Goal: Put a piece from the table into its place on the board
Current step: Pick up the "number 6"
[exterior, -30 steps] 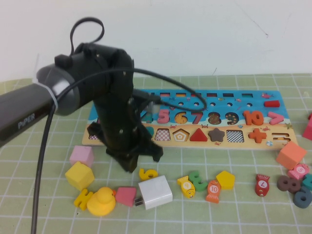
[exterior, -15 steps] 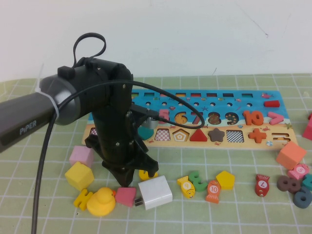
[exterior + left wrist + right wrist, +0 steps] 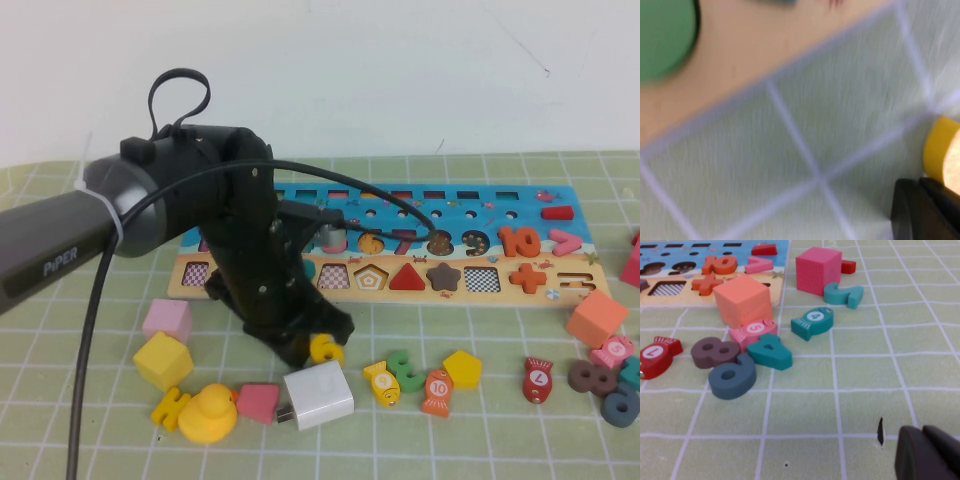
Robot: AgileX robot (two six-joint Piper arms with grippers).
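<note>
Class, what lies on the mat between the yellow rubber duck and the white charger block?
A pink block lies between duck and charger, seen in the high view.

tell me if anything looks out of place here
The white charger block lies among the loose puzzle pieces on the table, as does a yellow rubber duck; neither fits the board. The left gripper is shut beside the yellow piece; the right gripper hangs over bare mat.
</note>
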